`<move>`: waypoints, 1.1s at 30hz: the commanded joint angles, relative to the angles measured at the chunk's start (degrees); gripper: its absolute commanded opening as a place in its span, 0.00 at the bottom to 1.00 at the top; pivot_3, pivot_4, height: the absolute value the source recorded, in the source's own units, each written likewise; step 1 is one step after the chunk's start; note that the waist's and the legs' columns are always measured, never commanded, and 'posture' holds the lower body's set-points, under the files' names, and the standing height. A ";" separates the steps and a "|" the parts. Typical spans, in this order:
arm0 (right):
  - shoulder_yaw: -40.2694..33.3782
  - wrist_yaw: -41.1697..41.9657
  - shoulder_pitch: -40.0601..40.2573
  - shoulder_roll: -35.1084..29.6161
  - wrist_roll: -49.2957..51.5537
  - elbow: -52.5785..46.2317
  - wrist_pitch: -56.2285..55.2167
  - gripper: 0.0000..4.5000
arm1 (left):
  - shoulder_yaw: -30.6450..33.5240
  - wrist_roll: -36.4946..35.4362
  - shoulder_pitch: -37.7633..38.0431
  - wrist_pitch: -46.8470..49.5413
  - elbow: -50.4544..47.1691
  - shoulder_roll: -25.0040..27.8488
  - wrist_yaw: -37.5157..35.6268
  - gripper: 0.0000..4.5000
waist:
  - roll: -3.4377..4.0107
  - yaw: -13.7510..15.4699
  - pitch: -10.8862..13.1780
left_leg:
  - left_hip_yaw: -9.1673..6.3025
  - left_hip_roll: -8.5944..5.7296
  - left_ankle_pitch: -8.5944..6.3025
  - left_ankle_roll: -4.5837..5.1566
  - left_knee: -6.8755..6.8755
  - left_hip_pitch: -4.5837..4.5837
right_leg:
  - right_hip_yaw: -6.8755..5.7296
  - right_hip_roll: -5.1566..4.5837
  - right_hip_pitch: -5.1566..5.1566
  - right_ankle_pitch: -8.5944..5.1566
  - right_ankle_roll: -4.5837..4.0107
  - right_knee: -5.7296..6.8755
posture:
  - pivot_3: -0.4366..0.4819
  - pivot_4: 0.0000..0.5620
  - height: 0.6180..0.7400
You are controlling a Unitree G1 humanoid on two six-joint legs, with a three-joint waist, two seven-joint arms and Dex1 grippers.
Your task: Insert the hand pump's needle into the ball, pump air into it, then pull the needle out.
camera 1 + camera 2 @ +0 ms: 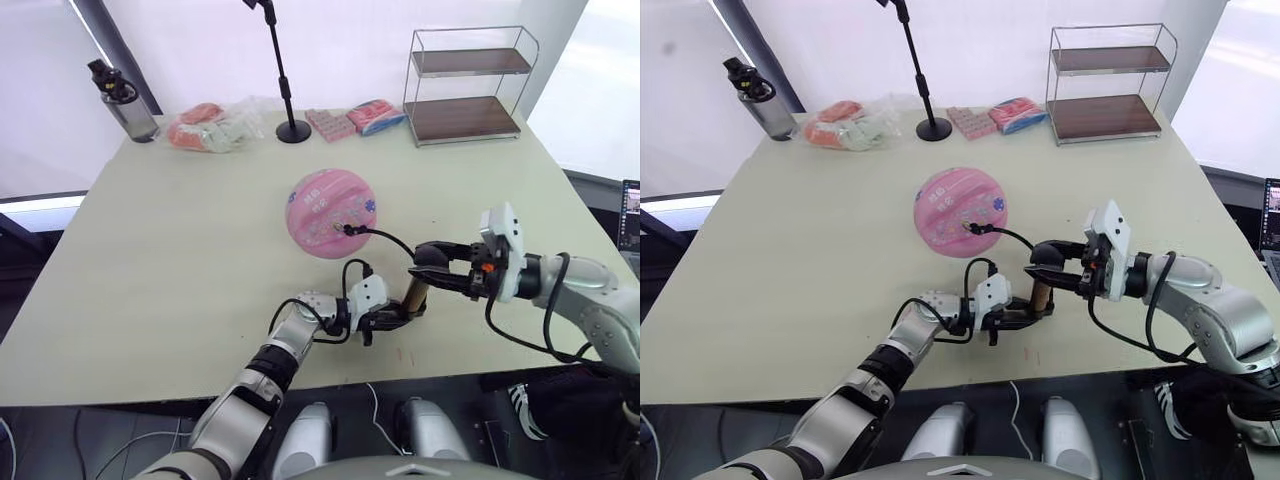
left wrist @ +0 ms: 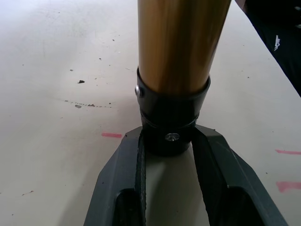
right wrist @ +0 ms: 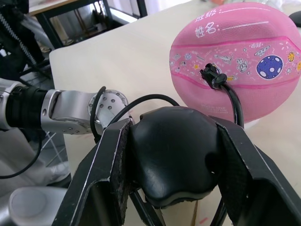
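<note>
The needle sits in the ball mid-bench. My left gripper pinches the pump base, my right gripper clamps its handle. Judging so, insertion is done; pumping and pulling out remain.

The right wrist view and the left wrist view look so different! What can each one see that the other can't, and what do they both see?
The right wrist view alone has the pink ball with the black needle fitting plugged into it, the hose curving away, and the right hand closed around the pump's rounded black handle.

The left wrist view alone has the gold pump cylinder close up, and the left hand gripping its black end cap.

Both see the pale table and some part of the hand pump.
</note>
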 commanded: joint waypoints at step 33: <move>-12.92 -6.67 -10.11 -4.86 20.04 -3.49 15.21 0.42 | -2.19 2.56 1.92 0.37 6.65 0.43 -0.26 0.24 | -0.15 0.02 0.84 | 0.01 -0.24 -0.01 0.02 0.19 -0.10 | -0.02 -0.28 0.04 0.12 -0.16 0.04 | 0.48 0.27 0.93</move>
